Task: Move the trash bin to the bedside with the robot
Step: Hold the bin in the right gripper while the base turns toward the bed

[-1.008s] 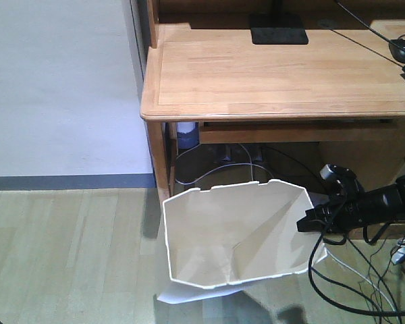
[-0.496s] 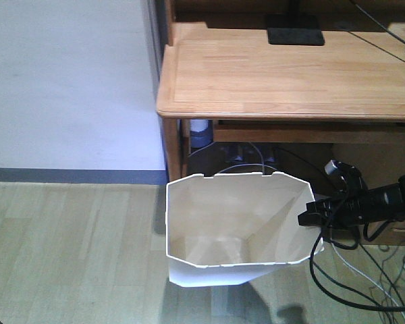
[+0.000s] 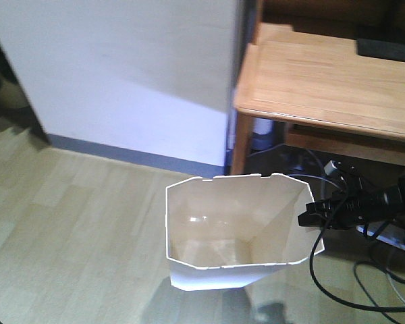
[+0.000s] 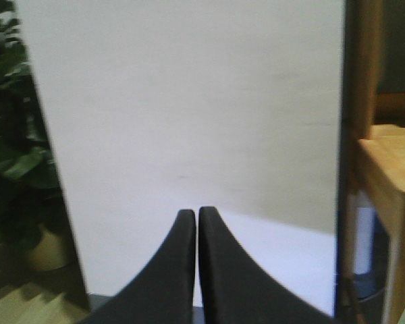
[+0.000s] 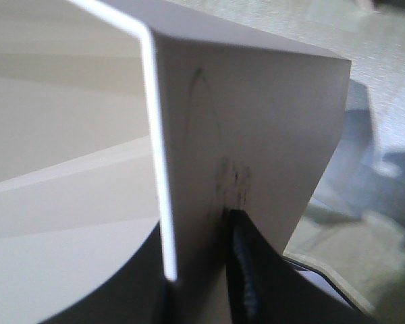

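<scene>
The white trash bin (image 3: 229,233) hangs in the lower middle of the front view, open mouth toward me, cream inside. My right gripper (image 3: 305,218) is shut on its right rim wall; in the right wrist view the bin wall (image 5: 256,135) stands clamped between the two black fingers (image 5: 246,270). My left gripper (image 4: 196,214) is shut and empty, pointing at a white wall. It does not show in the front view. The bed is out of view.
A light wooden desk (image 3: 324,81) stands at the upper right, with cables and a power strip (image 3: 385,233) under it. A white wall panel (image 3: 135,74) with a dark baseboard fills the back. A potted plant (image 4: 13,169) is at the left. The floor is pale wood.
The scene has swung to the right in view: the desk slid toward the upper right and more wall and floor show at left. The bin stays held by my right gripper in the same spot.
</scene>
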### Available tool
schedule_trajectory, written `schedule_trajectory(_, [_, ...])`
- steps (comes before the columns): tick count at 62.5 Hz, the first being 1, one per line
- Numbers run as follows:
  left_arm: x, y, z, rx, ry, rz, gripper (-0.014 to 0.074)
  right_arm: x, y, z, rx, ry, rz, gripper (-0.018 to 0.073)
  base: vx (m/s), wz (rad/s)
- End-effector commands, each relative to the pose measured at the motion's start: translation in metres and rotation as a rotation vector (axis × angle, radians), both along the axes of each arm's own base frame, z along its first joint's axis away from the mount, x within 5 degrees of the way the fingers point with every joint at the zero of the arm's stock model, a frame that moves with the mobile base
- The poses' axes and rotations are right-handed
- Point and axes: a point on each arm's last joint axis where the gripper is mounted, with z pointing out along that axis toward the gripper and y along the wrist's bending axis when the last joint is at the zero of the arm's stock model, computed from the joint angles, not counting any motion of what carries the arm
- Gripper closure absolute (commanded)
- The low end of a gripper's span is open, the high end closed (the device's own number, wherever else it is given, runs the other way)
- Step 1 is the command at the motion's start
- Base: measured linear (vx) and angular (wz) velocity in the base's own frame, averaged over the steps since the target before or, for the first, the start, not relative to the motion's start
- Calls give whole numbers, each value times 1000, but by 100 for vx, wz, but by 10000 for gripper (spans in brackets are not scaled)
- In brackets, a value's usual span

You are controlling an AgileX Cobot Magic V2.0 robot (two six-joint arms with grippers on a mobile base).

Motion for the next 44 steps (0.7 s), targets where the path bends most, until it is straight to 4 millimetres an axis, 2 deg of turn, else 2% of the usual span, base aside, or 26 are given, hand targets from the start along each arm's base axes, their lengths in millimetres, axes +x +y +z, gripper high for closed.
schedule_trajectory(1, [0,0,3,-26,-69,-6,603,10,15,41,254,-102,18,561,-5,61])
schedule_trajectory(44, [0,0,3,-26,-69,-6,603,10,15,41,254,-102,18,561,-1,52])
